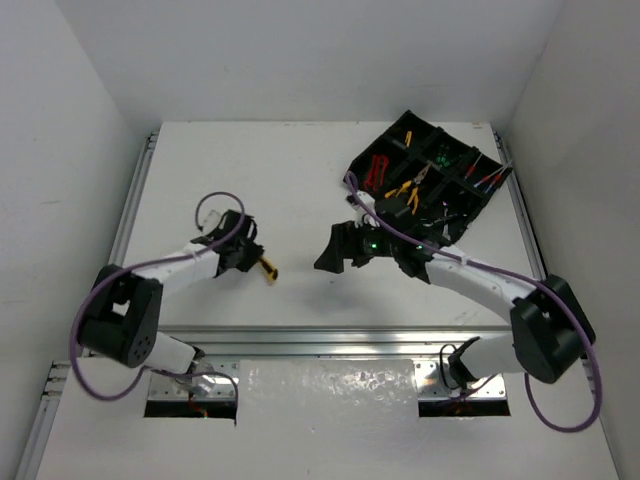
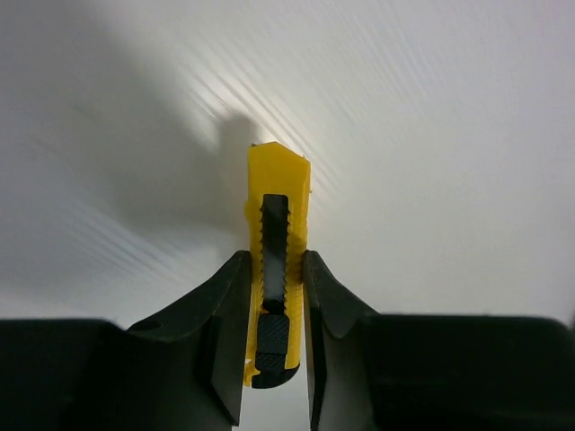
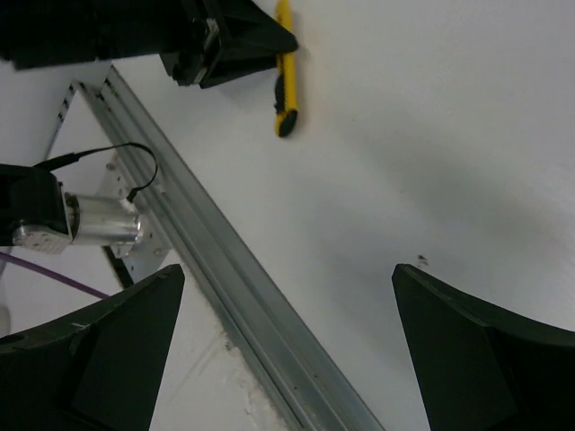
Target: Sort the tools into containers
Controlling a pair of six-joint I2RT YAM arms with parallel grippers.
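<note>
Left end effector (image 2: 274,269) clamped on yellow utility knife (image 2: 278,184), left of centre over white bench (image 1: 300,170). Right end effector (image 1: 340,248) wide open, holding nothing, mid-bench. Black tray (image 1: 383,137) far right holds pliers (image 1: 404,188) and screwdrivers (image 1: 447,160), well apart from the knife.

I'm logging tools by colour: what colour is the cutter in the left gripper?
The cutter is yellow with a black slider, clearest in the left wrist view.
</note>
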